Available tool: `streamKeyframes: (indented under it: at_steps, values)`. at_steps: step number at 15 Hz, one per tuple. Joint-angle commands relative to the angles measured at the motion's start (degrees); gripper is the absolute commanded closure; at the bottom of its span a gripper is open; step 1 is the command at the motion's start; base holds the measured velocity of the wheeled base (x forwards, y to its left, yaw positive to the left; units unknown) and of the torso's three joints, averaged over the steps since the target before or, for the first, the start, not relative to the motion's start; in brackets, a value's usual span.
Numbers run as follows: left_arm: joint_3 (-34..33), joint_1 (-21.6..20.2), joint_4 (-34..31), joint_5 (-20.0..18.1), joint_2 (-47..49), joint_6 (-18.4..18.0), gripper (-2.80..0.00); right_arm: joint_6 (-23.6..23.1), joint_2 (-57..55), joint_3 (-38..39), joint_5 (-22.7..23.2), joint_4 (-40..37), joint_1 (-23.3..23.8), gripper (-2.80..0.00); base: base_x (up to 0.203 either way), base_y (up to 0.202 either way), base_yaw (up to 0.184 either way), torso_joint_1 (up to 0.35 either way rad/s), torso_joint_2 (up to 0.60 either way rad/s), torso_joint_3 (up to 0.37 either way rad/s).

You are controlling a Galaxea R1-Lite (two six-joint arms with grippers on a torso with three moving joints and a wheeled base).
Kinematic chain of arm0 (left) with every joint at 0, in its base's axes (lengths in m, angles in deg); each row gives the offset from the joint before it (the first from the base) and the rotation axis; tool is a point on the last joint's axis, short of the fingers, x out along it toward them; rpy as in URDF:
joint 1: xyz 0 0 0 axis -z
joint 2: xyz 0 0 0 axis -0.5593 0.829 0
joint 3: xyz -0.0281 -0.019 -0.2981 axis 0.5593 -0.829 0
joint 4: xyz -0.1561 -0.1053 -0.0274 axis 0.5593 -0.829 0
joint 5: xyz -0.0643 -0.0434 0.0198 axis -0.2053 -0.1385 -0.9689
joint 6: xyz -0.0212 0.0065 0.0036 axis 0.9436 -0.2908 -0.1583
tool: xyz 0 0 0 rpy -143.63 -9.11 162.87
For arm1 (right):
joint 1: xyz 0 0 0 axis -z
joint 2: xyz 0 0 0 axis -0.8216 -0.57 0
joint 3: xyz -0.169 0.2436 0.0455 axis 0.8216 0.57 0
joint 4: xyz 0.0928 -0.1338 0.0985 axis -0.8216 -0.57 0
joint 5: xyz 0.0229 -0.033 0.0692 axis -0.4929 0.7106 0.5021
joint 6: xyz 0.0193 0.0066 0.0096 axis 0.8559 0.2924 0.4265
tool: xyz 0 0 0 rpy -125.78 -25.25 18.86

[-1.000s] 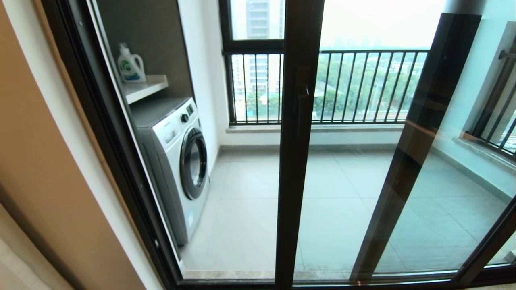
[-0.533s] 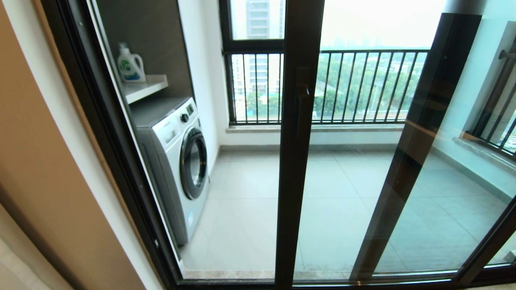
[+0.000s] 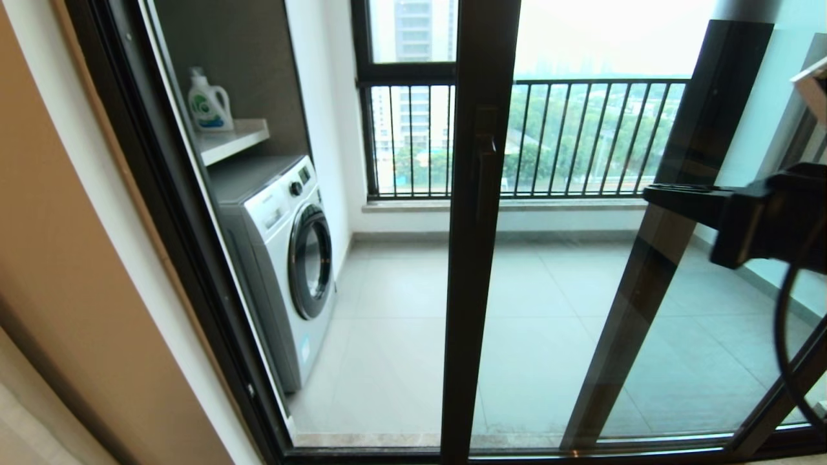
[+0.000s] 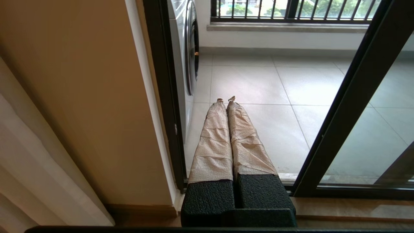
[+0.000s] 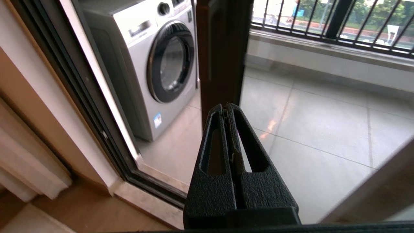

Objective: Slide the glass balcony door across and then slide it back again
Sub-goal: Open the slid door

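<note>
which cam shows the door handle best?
Head view: the handle shows whole, midway up the glass balcony door upright. Right wrist view catches only part of that upright, behind the shut right gripper. Left wrist view shows no handle.

Pale grey floor tiles (image 3: 400, 310) cover the balcony, running from the door track back to the low wall under the railing. A silver front-loading washing machine (image 3: 278, 258) stands directly on the tiles, tight against the left side of the balcony. Above the machine, a white shelf (image 3: 229, 139) is set into a dark recess, carrying a white detergent bottle (image 3: 208, 103) with a green label, upright near the shelf's rear.
</note>
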Motion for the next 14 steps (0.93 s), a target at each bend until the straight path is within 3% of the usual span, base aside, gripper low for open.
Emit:
streamKeyframes:
  at_steps: [1,4,9,14]
  values:
    - [0.0,0.0,0.0,0.1,0.1,0.0,0.00,2.9,-12.5,-5.4,-4.3,4.5,-8.0,0.00,0.000,0.000,0.000,0.000,0.00,0.000]
    - [0.0,0.0,0.0,0.0,0.1,0.0,0.00,5.3,-19.2,-11.1,-11.1,6.3,-12.5,0.00,0.000,0.000,0.000,0.000,0.00,0.000]
    - [0.0,0.0,0.0,0.0,0.1,0.0,0.00,6.2,-29.1,-20.6,-12.5,7.1,-12.6,0.00,0.000,0.000,0.000,0.000,0.00,0.000]
    - [0.0,0.0,0.0,0.1,0.1,0.0,0.00,10.1,-38.7,-33.5,-17.3,7.2,-12.6,0.00,0.000,0.000,0.000,0.000,0.00,0.000]
